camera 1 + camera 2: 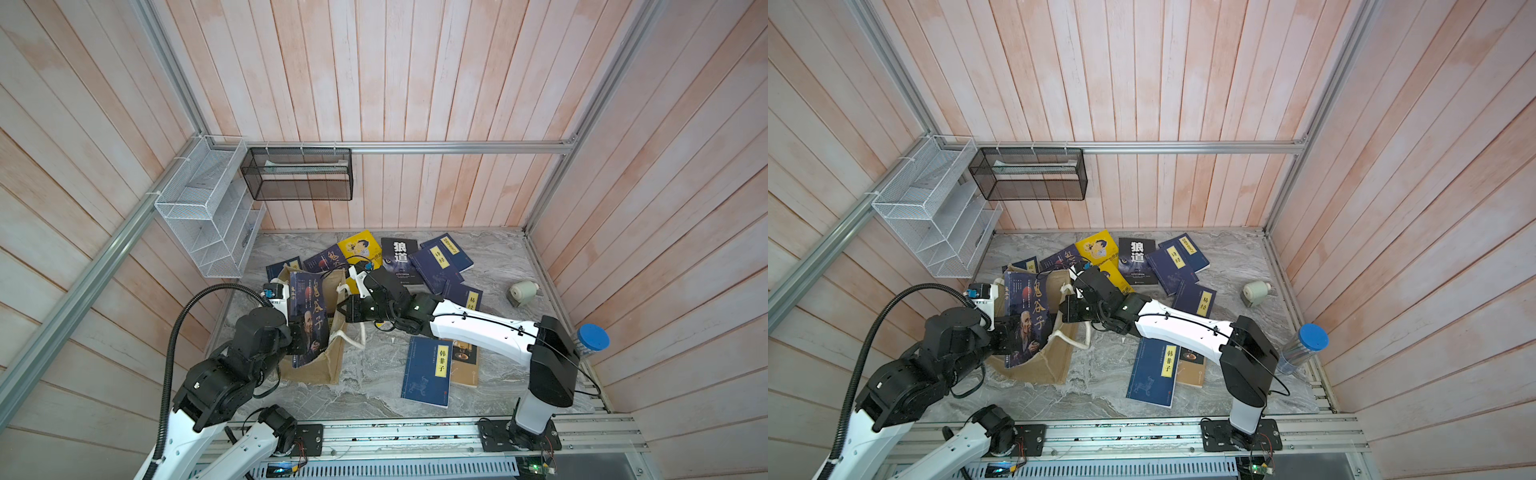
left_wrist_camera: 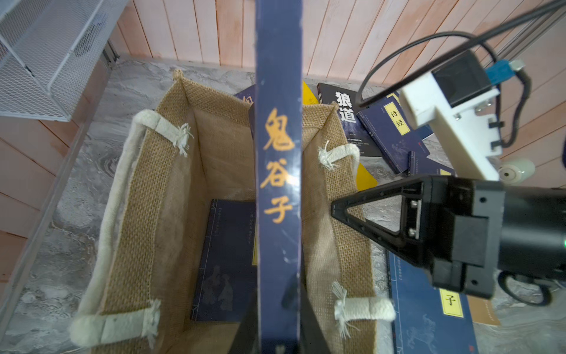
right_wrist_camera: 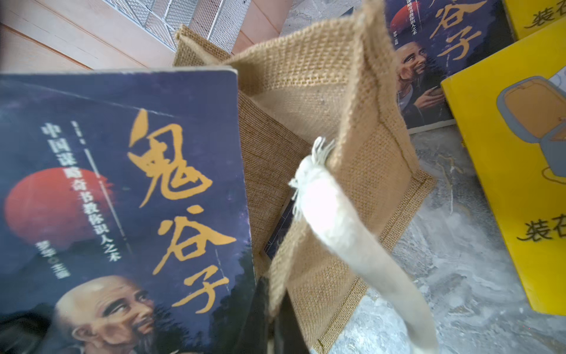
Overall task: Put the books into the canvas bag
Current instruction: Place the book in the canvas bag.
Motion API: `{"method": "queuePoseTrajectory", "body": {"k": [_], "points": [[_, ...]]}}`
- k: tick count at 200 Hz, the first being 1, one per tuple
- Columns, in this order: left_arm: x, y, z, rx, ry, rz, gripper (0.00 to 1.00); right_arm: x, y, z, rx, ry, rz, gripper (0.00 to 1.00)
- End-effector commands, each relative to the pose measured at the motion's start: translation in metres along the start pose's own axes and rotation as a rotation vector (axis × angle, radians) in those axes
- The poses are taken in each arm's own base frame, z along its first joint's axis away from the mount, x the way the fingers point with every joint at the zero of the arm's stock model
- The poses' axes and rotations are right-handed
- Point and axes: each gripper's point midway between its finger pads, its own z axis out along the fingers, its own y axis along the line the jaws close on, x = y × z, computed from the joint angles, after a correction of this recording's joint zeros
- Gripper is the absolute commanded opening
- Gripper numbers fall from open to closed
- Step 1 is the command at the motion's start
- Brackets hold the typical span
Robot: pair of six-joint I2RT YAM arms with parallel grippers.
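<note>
While stretched low across the desk [image 1: 374, 386] from the near right, nips the side wall of the canvas bag [image 1: 324, 370] at its rim with the right pincer [image 1: 341, 309], pressed together on the cloth just beside a white rope handle [image 3: 352, 233]. From the near left, elbow folded, holds one portrait-cover book [image 1: 309, 311] upright over the bag's open mouth, with the left pincer [image 1: 300, 337] pinching its spine edge.

Twelve books in all: one held, one in the bag, ten on the desk. Of those ten, six navy books [image 1: 428, 370], two yellow books [image 1: 359, 247], one black book [image 1: 399, 255] and one brown book [image 1: 467, 365], mostly fanned behind and to the right of the bag.

Inside the bag, a single navy volume [image 2: 226, 260], flat on the bottom. On the walls, two wire mesh baskets, one white basket [image 1: 199, 208] and one black basket [image 1: 299, 174]; something pale in the black one, too small to tell.
</note>
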Motion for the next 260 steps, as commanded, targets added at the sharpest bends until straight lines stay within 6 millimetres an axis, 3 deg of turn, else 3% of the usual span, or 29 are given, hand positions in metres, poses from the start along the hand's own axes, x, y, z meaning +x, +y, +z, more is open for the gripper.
{"method": "queuePoseTrajectory", "body": {"k": [1, 79, 147, 222, 260], "points": [[0.006, -0.009, -0.002, 0.044, 0.051, -0.048, 0.0, -0.019, 0.011, -0.015, -0.046, -0.054, -0.051, 0.0], [0.002, -0.023, 0.019, 0.025, 0.186, 0.05, 0.0, -0.01, 0.016, -0.012, -0.074, 0.012, -0.088, 0.0], [0.001, -0.034, 0.051, 0.022, 0.268, 0.067, 0.0, -0.014, 0.02, -0.007, -0.094, 0.03, -0.086, 0.0], [0.03, -0.046, 0.087, 0.208, 0.36, -0.063, 0.0, -0.008, 0.011, 0.0, -0.095, 0.041, -0.055, 0.0], [0.056, -0.04, 0.106, 0.233, 0.434, -0.093, 0.0, -0.008, 0.009, 0.001, -0.091, 0.042, -0.051, 0.0]]}}
